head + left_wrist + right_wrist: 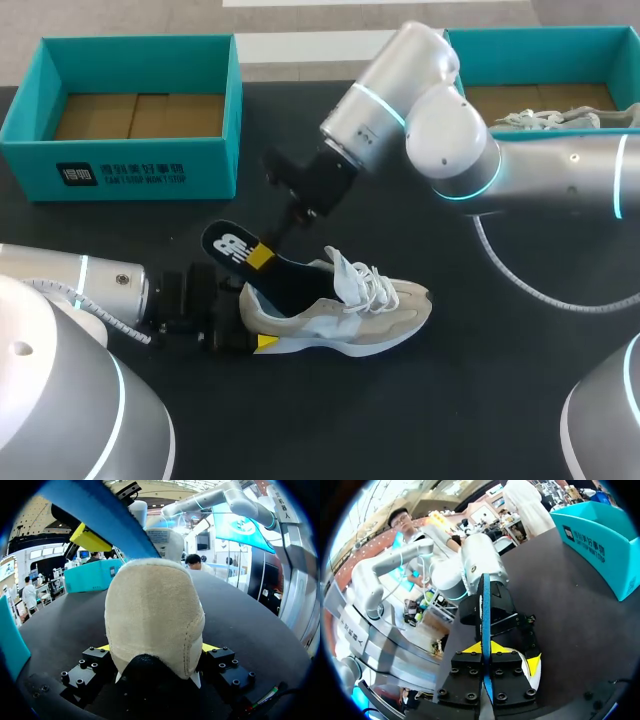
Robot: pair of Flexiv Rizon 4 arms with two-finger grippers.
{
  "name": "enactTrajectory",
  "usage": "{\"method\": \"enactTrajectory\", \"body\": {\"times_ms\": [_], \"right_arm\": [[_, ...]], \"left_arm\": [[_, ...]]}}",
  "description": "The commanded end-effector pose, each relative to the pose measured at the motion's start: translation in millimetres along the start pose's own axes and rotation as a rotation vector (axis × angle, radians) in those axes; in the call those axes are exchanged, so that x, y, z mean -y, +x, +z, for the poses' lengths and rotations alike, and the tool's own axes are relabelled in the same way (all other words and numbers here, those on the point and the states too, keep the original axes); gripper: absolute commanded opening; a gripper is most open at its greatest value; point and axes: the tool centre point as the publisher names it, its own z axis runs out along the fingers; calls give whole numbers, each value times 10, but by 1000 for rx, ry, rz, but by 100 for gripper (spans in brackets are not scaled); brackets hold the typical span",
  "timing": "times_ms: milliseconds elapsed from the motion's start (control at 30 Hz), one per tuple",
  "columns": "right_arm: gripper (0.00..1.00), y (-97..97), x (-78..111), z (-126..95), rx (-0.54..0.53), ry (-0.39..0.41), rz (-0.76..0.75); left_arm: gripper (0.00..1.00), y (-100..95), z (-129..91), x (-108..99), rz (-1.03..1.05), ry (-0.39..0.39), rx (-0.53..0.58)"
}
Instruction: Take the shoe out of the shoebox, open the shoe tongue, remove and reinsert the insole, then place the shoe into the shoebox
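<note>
Sitting upright on its sole on the black table (pixel 480 400), directly ahead of the left end effector (pixel 250 328): the beige shoe (pixel 345 308). Clamping its rounded suede heel from both sides with that end effector's yellow-tipped fingers. Pinching the thin, flat, dark insole (pixel 245 252) edge-on between the nearly closed fingers of the right end effector (pixel 262 257), just above the left end effector, with the insole's front end lying inside the shoe's mouth and its logo-printed heel end sticking up and out. Trailing loose beyond the right end effector: white laces (pixel 365 280). Standing well beyond both end effectors: a teal cardboard shoebox (pixel 130 110) with a brown floor, and a second teal box (pixel 540 60) holding another shoe (pixel 545 118).
</note>
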Motion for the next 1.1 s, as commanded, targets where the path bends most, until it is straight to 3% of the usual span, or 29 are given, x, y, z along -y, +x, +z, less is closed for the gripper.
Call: {"method": "enactTrajectory", "body": {"times_ms": [33,167,367,600,700,1100], "right_arm": [[0,167,-68,-94,50,-21,11],[0,237,-219,-227,114,-94,17],[0,341,-500,-395,227,-299,-4],[0,379,-729,-639,320,-470,-51],[0,413,-814,-775,407,-603,-89],[0,413,-814,-775,407,-603,-89]], "left_arm": [[0,12,23,-14,0,-2,2],[0,12,23,-14,0,-2,2],[0,12,23,-14,0,-2,2],[0,12,23,-14,0,-2,2],[0,12,23,-14,0,-2,2],[0,12,23,-14,0,-2,2]]}}
